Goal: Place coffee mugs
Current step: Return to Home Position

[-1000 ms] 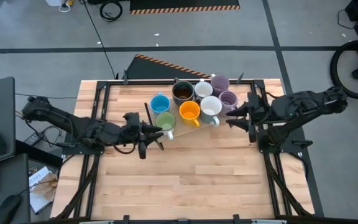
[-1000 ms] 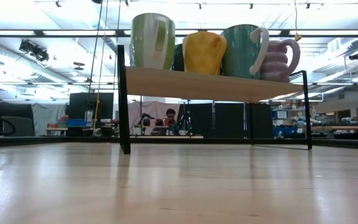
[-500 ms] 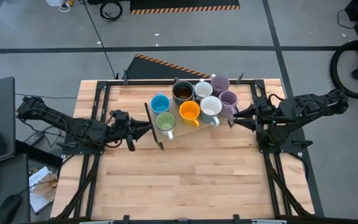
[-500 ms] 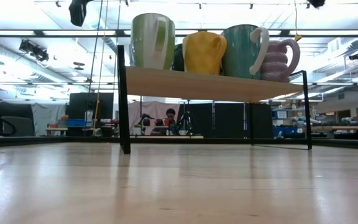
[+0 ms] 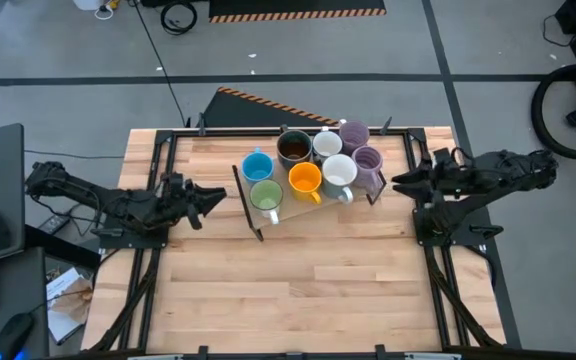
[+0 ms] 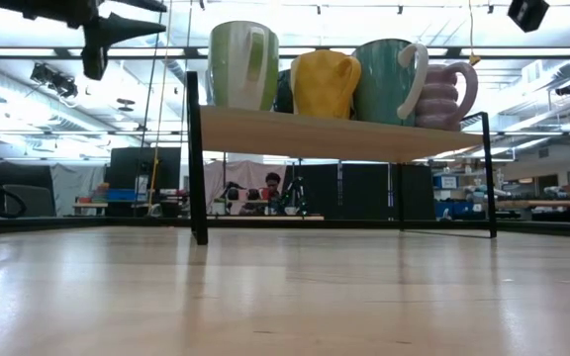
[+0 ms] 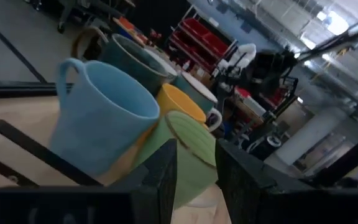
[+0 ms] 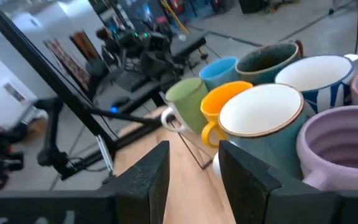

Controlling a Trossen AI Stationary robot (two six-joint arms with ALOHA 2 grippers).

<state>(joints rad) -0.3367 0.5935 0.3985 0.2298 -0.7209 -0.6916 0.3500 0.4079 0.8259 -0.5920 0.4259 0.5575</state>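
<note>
Eight mugs stand upright, close together, on a small black-legged wooden shelf at the table's far middle: blue, green, orange, white-inside, dark brown, patterned and two lilac. My left gripper hovers open to the left of the shelf, facing the blue mug and green mug. My right gripper hovers open to the right of the shelf, facing the nearer lilac mug. Neither touches a mug.
The shelf board stands raised on thin black legs, with open room beneath it. Bare wooden tabletop spreads over the near half. Black frame rails run along the left and right table edges.
My left gripper has drawn back from beside the green mug toward the table's left edge and come into the low view's top. My right gripper has drawn back from the lilac mug toward the right edge. The mugs have stayed put.
</note>
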